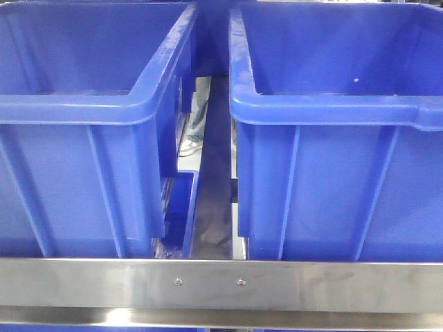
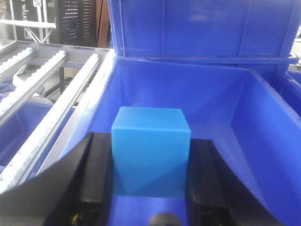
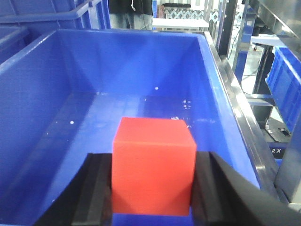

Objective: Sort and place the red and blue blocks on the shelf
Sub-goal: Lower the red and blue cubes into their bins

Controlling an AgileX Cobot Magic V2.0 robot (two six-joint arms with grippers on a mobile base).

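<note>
The blue block (image 2: 151,150) is clamped between the black fingers of my left gripper (image 2: 150,165), held above the floor of a blue bin (image 2: 225,108). In the right wrist view the red block (image 3: 153,165) sits squeezed between the two black fingers of my right gripper (image 3: 153,181), over the inside of another blue bin (image 3: 94,108). The shelf shows in the front view as a steel front rail (image 1: 221,283) with two small screws. Neither arm nor either block appears in the front view.
Two large blue bins (image 1: 83,138) (image 1: 339,138) stand side by side on the shelf with a narrow gap between them. Steel roller rails (image 2: 42,94) run left of the left bin. A steel post and frame (image 3: 244,117) border the right bin.
</note>
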